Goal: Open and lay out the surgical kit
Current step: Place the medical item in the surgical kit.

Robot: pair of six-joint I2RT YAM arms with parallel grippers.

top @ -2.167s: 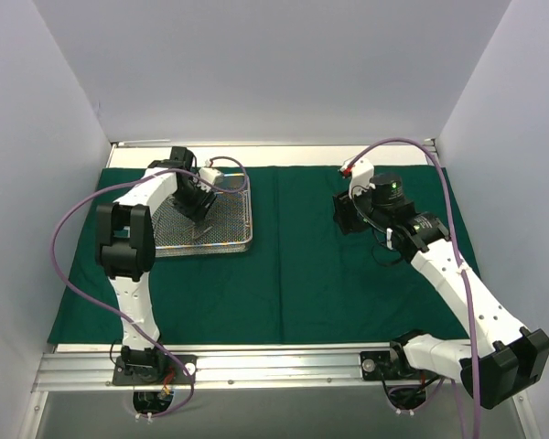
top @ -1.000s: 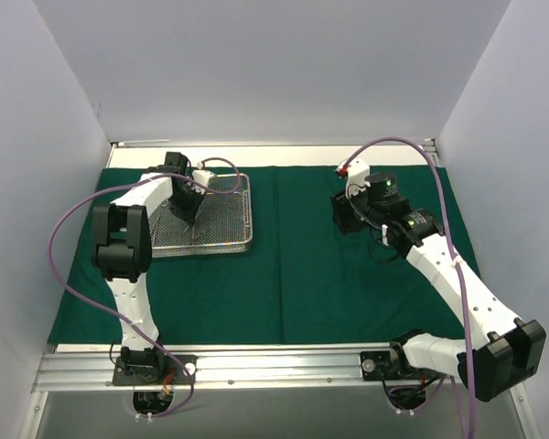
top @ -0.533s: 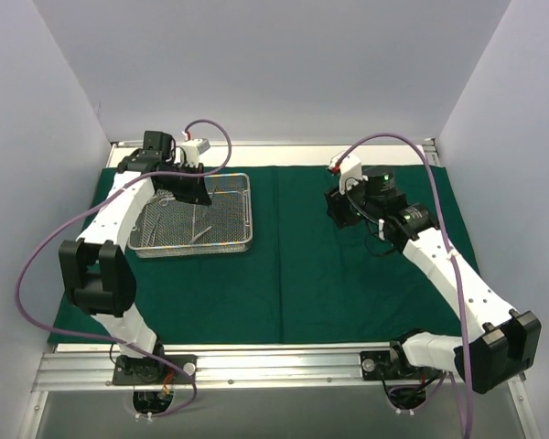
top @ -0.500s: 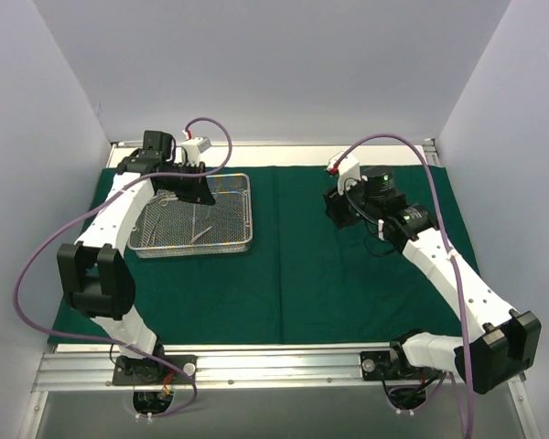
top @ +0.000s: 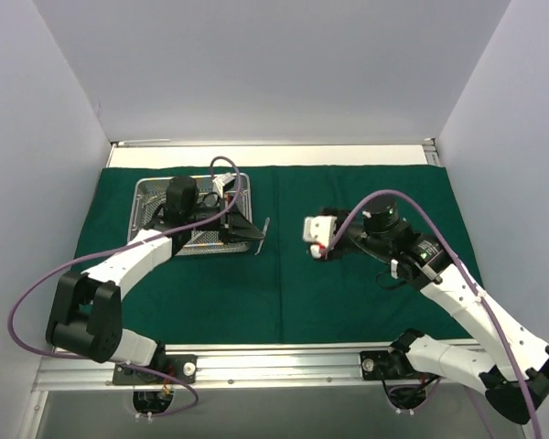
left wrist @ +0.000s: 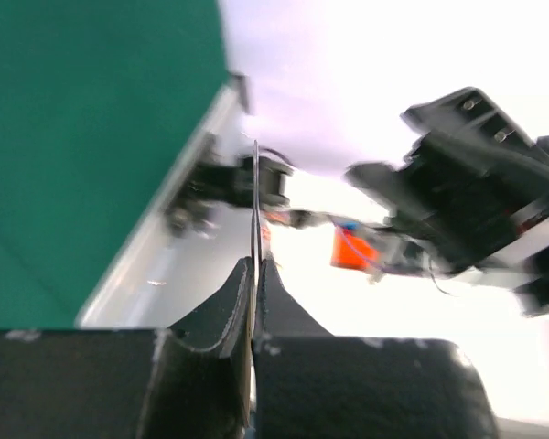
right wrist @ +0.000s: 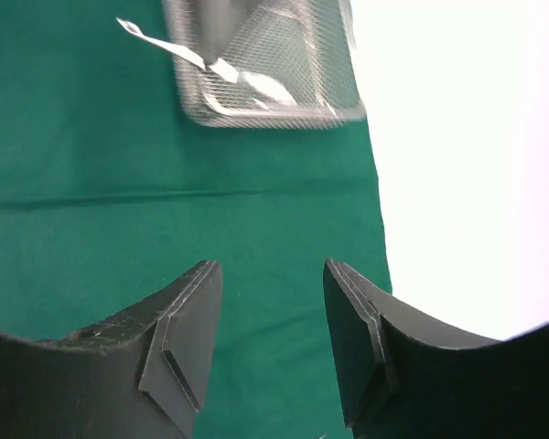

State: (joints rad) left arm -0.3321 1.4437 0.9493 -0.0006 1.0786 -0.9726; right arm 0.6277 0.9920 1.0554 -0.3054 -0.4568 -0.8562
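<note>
Left gripper (top: 250, 232) swings off the far side of the tray (top: 143, 184) and out past its right rim, now clamping a slim steel instrument (top: 263, 225) over the cloth (top: 284, 283). Right gripper (top: 311, 247) shifts a little over the right half of the surface (top: 274, 155) toward its middle, jaws apart and now facing the tray.

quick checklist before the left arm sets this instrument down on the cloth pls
1. Grip: left gripper shut on the slim steel instrument: ok.
2. Instrument tip out past the right edge of the wire-mesh tray, over cloth: ok.
3. Green cloth bare and flat between the two grippers: ok.
4. Right gripper open, holding nothing, apart from the left one: ok.
5. Instruments left in the tray: cannot tell, the left arm covers much of it.
</note>
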